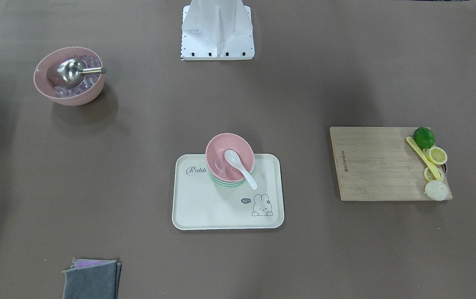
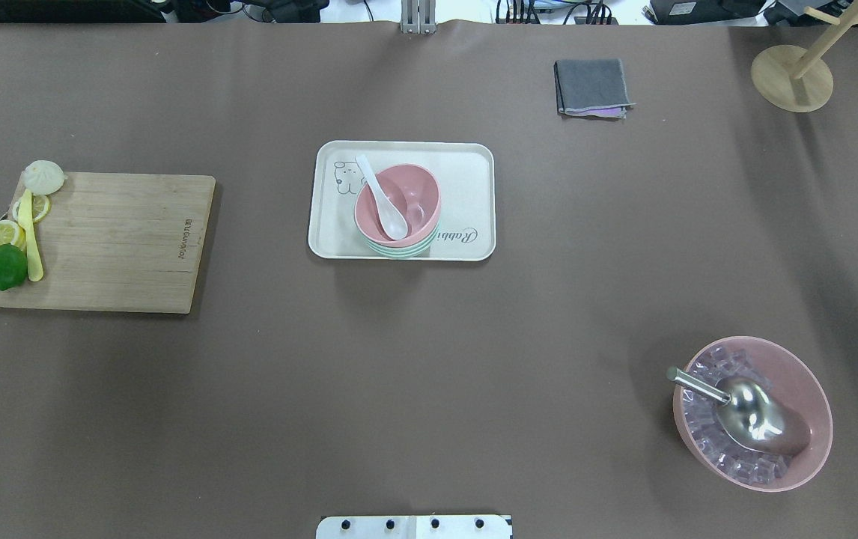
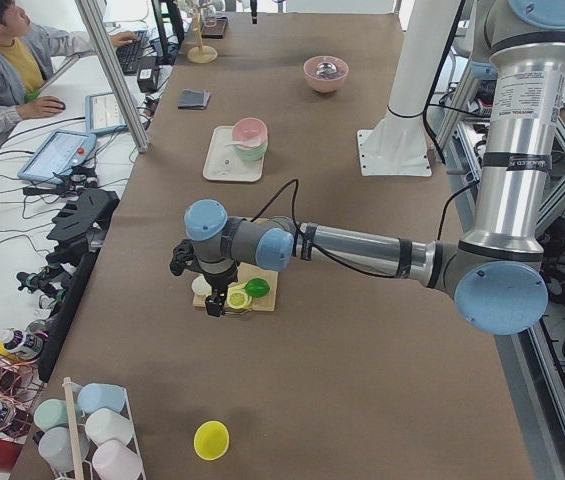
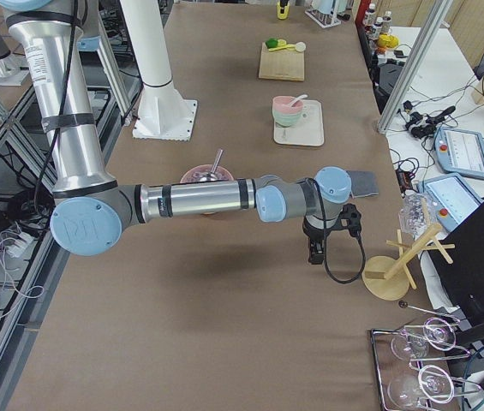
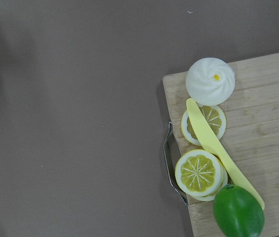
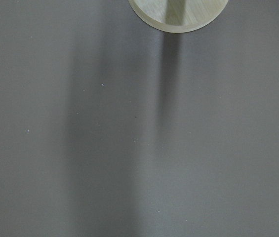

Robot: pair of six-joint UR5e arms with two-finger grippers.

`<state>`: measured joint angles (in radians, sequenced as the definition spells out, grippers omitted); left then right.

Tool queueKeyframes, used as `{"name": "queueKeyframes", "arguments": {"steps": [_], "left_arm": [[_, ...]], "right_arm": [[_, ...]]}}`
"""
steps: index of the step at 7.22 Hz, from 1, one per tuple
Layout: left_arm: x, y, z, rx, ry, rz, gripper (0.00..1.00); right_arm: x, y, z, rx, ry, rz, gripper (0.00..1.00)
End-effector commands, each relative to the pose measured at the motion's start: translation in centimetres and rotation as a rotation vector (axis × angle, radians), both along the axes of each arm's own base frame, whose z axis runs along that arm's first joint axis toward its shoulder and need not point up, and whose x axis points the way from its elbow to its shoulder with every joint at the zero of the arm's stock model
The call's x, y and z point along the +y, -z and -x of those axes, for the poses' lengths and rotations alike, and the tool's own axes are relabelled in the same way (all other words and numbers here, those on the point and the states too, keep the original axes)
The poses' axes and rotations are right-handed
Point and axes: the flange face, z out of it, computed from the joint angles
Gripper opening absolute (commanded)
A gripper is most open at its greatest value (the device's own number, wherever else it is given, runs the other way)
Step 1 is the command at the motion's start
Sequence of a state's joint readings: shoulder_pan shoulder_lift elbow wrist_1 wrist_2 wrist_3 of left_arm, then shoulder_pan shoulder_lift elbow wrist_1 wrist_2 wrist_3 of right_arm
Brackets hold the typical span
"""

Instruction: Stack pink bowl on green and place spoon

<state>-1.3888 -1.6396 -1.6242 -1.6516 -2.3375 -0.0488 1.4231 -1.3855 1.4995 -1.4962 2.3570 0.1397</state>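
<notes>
- Left gripper [image 3: 211,306] hangs over the cutting board's [image 1: 375,166] fruit end, right gripper [image 4: 313,255] near the wooden stand [image 4: 391,278]; can't tell jaw opening on either.
- Pink bowl [image 1: 221,151] nested in green bowl [image 1: 227,184] on tray [image 1: 204,207], well apart from both grippers.
- Spoon [image 1: 241,168]: scoop inside pink bowl, handle over the rim.

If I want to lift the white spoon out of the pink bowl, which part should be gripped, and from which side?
Probably the handle of the spoon: it sticks out over the rim of the pink bowl. Come from above, fingers across its narrow width.
</notes>
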Motion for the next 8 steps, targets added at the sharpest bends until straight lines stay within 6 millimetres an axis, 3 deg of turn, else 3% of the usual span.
{"name": "queueKeyframes", "arguments": {"steps": [1, 8], "left_arm": [[-0.02, 0.18, -0.02, 0.000, 0.001, -0.003, 0.98], [-0.59, 0.93, -0.21, 0.002, -0.002, -0.019, 0.98]], "right_arm": [[0.05, 0.05, -0.03, -0.001, 0.000, -0.002, 1.00], [-0.02, 0.31, -0.02, -0.002, 0.000, -0.008, 1.00]]}}
